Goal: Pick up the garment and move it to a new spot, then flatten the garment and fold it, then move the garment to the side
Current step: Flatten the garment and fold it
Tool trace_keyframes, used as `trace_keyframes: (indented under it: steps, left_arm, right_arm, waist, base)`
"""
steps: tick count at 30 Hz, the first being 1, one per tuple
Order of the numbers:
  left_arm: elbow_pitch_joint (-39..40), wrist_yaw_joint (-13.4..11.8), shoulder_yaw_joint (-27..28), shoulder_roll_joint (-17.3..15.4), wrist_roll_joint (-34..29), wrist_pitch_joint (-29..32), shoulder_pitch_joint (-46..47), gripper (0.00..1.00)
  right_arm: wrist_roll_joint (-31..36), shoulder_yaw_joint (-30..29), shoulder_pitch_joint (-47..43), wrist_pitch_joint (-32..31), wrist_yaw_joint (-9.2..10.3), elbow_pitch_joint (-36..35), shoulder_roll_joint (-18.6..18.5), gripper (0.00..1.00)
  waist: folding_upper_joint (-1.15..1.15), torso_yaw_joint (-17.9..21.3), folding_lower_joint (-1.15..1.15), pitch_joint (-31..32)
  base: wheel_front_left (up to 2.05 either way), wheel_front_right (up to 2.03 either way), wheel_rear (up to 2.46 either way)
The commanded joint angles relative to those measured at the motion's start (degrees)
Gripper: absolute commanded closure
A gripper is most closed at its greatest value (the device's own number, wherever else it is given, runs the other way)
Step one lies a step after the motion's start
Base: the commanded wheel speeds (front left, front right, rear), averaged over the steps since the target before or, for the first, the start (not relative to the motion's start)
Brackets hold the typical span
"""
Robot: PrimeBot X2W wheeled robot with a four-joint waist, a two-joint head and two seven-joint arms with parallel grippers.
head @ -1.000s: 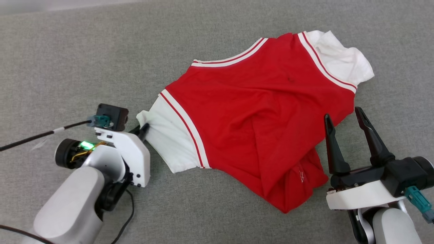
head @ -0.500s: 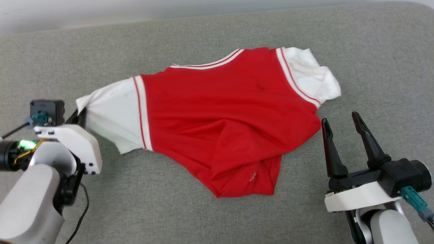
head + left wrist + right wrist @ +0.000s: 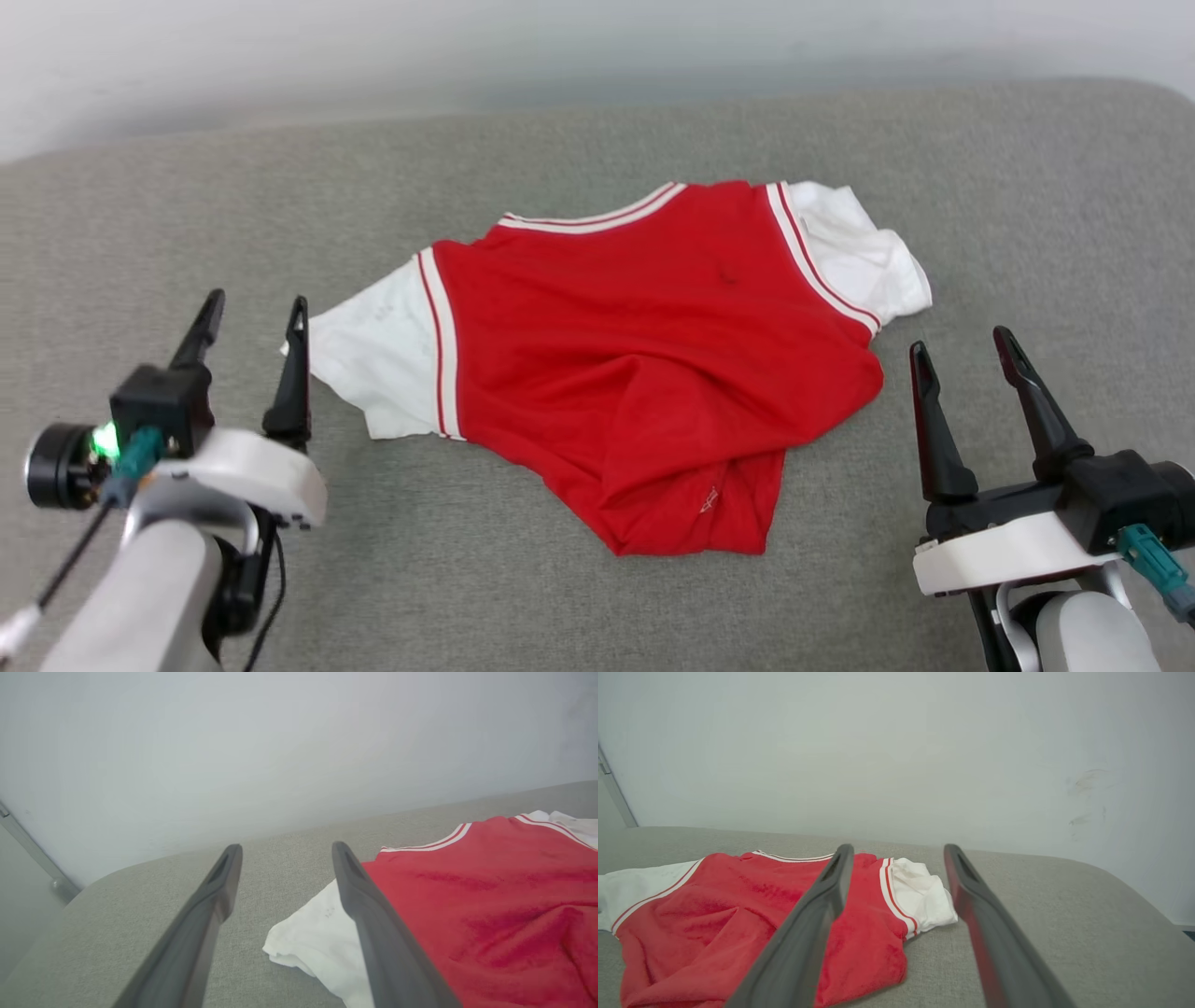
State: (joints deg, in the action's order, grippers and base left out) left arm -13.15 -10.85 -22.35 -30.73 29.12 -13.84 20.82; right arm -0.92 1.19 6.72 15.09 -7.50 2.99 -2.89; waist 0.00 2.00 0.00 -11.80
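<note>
Head view shows a pale grey-white wall at the back and, below it, a broad grey fabric-covered counter with a rounded far edge. One garment, a red jersey-style shirt with short white sleeves, lies rumpled near the counter's middle with its plain red side up. The lower body is bunched into a thick fold toward the robot. It has two sleeves. One white sleeve is spread flat toward the robot's left, and the other white sleeve is crumpled at the far right. Three bands of red-and-white striped trim show, one at the neckline and one at each sleeve seam. Two grippers flank the shirt, each with two long dark fingers. The left gripper stands spread with nothing between its fingers. Its inner finger is just beside the flat sleeve's edge, but raised well above it and not touching. The right gripper is also spread wide and empty, near the shirt's right side but apart from it. Nothing lies between either gripper and the cloth. One small green light glows on the left wrist.
</note>
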Motion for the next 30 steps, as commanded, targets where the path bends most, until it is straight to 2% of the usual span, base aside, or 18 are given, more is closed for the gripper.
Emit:
trace_keyframes:
  steps: [1, 8, 12, 15, 17, 21, 27, 30]
  left_arm:
    - [1.98, -0.63, 0.66, 0.50, -0.83, -0.90, -2.37, 0.00]
    - [13.90, -2.01, 5.75, 3.98, -6.79, -1.33, -13.01, 0.00]
    - [17.25, -0.77, 8.05, 6.77, -9.12, -1.35, -17.48, 0.00]
    - [17.93, 0.69, 9.14, 8.19, -10.54, -1.36, -18.69, 0.00]
    - [17.88, 1.71, 9.61, 8.99, -11.42, -1.36, -18.13, 0.00]
    - [17.76, 3.44, 10.74, 10.73, -12.49, -1.36, -15.82, 0.00]
    - [16.03, 6.24, 11.60, 12.95, -13.56, -1.37, -13.25, 0.00]
    - [15.63, 7.32, 12.25, 14.06, -14.26, -1.37, -12.01, 0.00]
  right_arm:
    - [0.49, -0.23, -0.58, 0.11, 0.02, -0.12, 0.03, 0.00]
    - [1.28, -0.99, -2.44, 0.11, 0.02, -0.06, 0.03, 0.00]
    - [2.39, -2.52, -2.71, 0.02, 0.02, 0.43, 0.01, 0.00]
    - [3.29, -3.97, -0.82, -3.36, 0.02, 0.29, 0.03, 0.00]
    - [4.81, -4.59, 0.93, -8.94, 0.02, 0.30, -0.25, 0.00]
    - [4.16, -5.70, 6.60, -24.82, 0.02, 1.18, -4.57, 0.00]
    - [-3.36, -7.50, 17.13, -50.67, 0.02, 5.39, -10.49, 0.00]
    - [-6.15, -7.58, 21.64, -60.33, 0.02, 8.00, -13.30, 0.00]
  waist:
    - [0.00, -1.10, 0.00, 1.67]
    - [0.00, -2.92, 0.00, 4.46]
    - [0.00, -4.15, 0.00, 4.60]
    - [0.00, -5.23, 0.00, 3.95]
    - [0.00, -5.88, 0.00, 3.02]
    - [0.00, -7.40, 0.00, 0.33]
    - [0.00, -10.05, 0.00, -3.73]
    - [0.00, -11.66, 0.00, -5.72]
  base:
    - [0.00, 0.00, 0.00]
    - [0.00, 0.00, 0.00]
    - [0.00, 0.00, 0.00]
    - [0.00, 0.00, 0.00]
    - [0.00, 0.00, 0.00]
    - [0.00, 0.00, 0.00]
    - [0.00, 0.00, 0.00]
    - [0.00, 0.00, 0.00]
